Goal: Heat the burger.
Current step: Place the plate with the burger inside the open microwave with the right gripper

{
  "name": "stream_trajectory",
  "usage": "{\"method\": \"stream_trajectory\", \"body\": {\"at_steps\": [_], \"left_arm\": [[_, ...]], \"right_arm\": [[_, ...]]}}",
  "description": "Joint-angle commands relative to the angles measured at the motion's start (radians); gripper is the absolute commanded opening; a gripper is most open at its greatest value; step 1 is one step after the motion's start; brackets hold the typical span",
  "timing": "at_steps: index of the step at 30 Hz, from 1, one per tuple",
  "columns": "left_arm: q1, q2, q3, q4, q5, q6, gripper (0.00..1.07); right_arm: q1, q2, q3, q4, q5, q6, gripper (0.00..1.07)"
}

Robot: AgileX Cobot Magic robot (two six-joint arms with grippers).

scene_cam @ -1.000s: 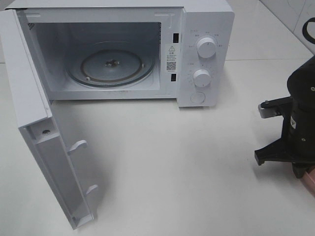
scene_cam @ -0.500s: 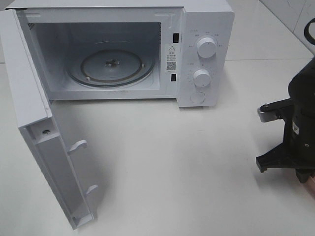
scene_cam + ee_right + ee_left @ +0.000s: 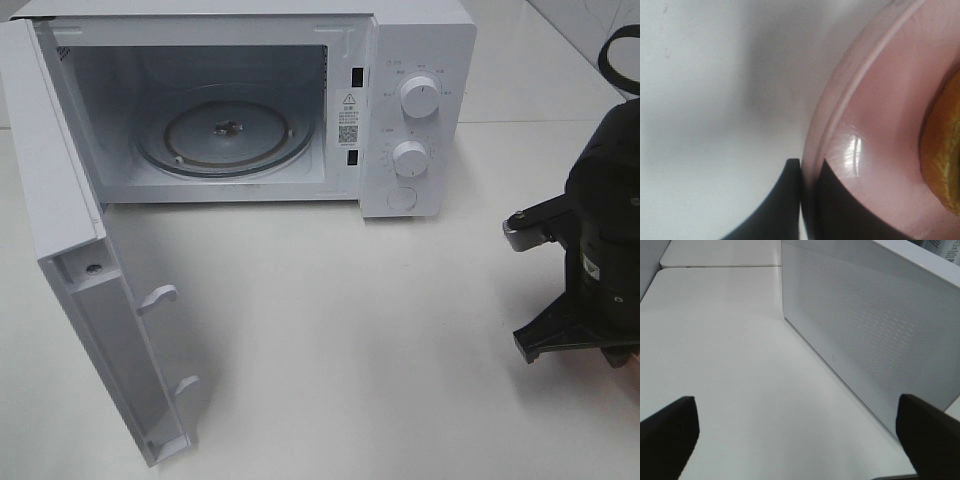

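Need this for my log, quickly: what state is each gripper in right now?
Left gripper: open, holding nothing.
Right gripper: closed on the rim of the pink plate.

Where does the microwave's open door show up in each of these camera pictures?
Exterior high: the door stands swung open at the left of the picture.
Left wrist: the white dotted panel beyond the open left gripper is most likely its outer face.
Right wrist: not in it; the right gripper pinches the pink plate's rim.
Shared landmark: the white table, in all three.
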Motion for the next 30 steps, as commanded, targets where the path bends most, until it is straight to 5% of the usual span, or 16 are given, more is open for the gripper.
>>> {"method": "stream_trajectory", "body": {"at_steps": [1,30], "left_arm": [[0.0,-0.016,0.003,-0.001,-0.014,-0.008,1.0],[0.0,-0.016,0.003,-0.001,-0.014,-0.008,1.0]], "right_arm": [[0.026,-0.009,0.006,-0.056,0.071,0.016,0.0],[0.354,-0.171,0.14,-0.121,0.176,0.126,0.0]]}}
